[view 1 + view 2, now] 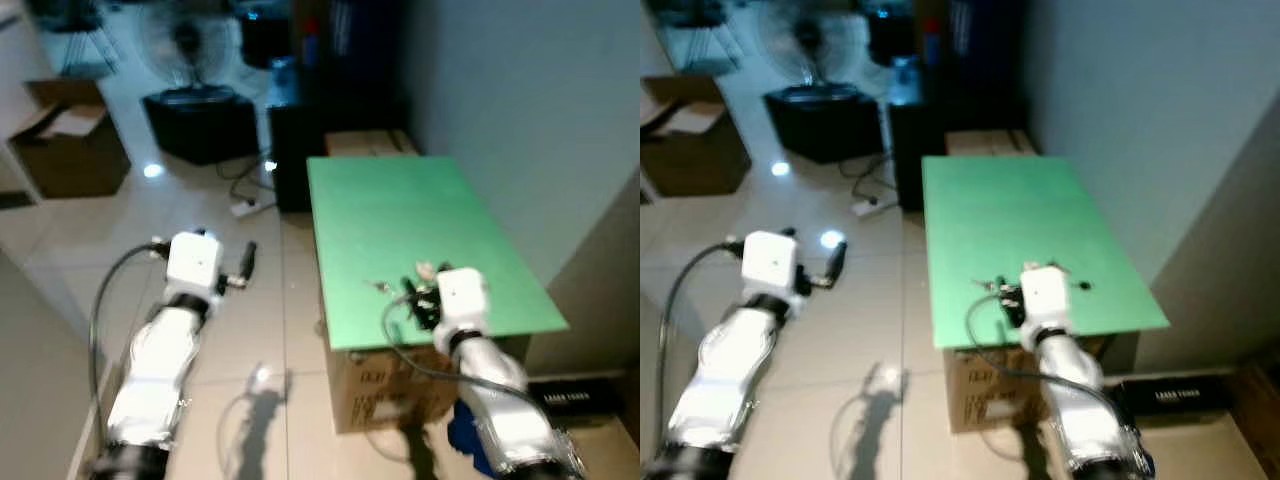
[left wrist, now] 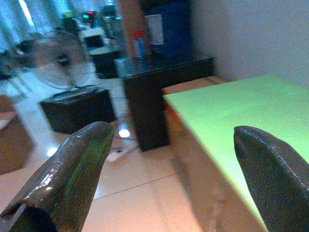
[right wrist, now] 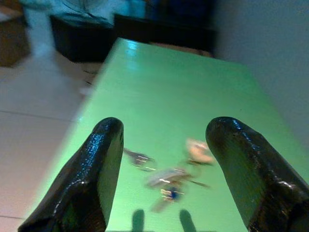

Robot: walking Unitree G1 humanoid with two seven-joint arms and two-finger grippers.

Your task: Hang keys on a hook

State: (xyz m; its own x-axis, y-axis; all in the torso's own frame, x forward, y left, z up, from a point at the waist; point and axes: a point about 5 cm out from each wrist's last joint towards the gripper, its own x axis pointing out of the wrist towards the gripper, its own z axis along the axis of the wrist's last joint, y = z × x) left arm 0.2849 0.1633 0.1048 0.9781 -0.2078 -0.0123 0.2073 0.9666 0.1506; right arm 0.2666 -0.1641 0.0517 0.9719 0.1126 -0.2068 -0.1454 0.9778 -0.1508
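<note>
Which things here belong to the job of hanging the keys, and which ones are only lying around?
For the job:
- keys on the green table
- right hand, open, well above the keys

Only lying around:
- left hand, open, over the floor
- fan
- black box under the fan
- open cardboard box
- cardboard box under the table
- power strip on the floor

A green table [image 1: 400,215] stands against the wall on cardboard boxes [image 1: 385,390] — a bunch of keys [image 3: 166,179] lies near its front edge, loosely spread, with a small pale tag [image 3: 199,151] beside.
</note>
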